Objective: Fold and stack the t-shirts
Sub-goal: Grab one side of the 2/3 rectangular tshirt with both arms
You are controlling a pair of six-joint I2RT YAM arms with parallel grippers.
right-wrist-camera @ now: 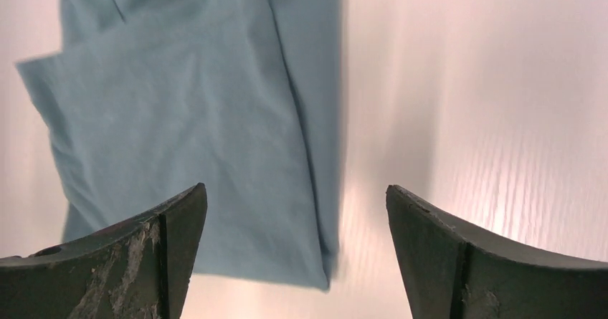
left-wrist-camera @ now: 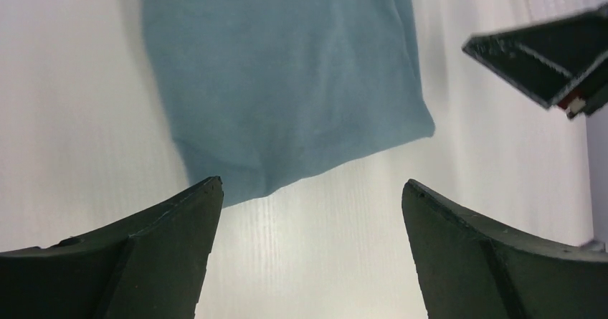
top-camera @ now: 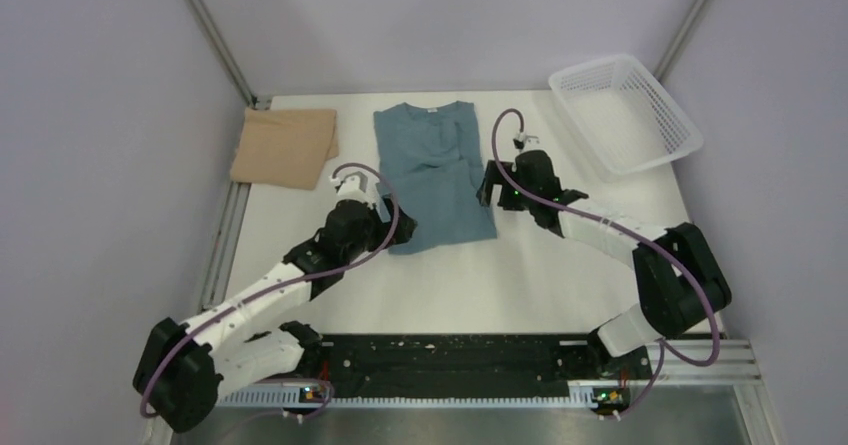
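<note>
Wide apart at the left gripper [left-wrist-camera: 312, 190], clamped on nothing, poised just over the near left corner of the teal-blue t-shirt [left-wrist-camera: 287, 82]. Likewise spread and empty at the right gripper [right-wrist-camera: 294, 190], hovering above the long right edge of the same shirt, close to its near corner. Probably set one to each side so as to take two points of the cloth at once and carry a fold over evenly. Lying flat mid-table, collar and small neck label at the far end, hem towards the arms, sleeves tucked inward into a narrow rectangle with some creasing across the chest; hence judged partly folded, awaiting a fold end to end. Off to the far left, well apart from the teal one, the tan-beige t-shirt [top-camera: 286, 147], folded into a compact square at the corner of the white table [top-camera: 520, 285], likely parked there as the base of the stack. At the far right corner, a white mesh basket [top-camera: 625, 115], touching neither shirt and out of the way of both arms
</note>
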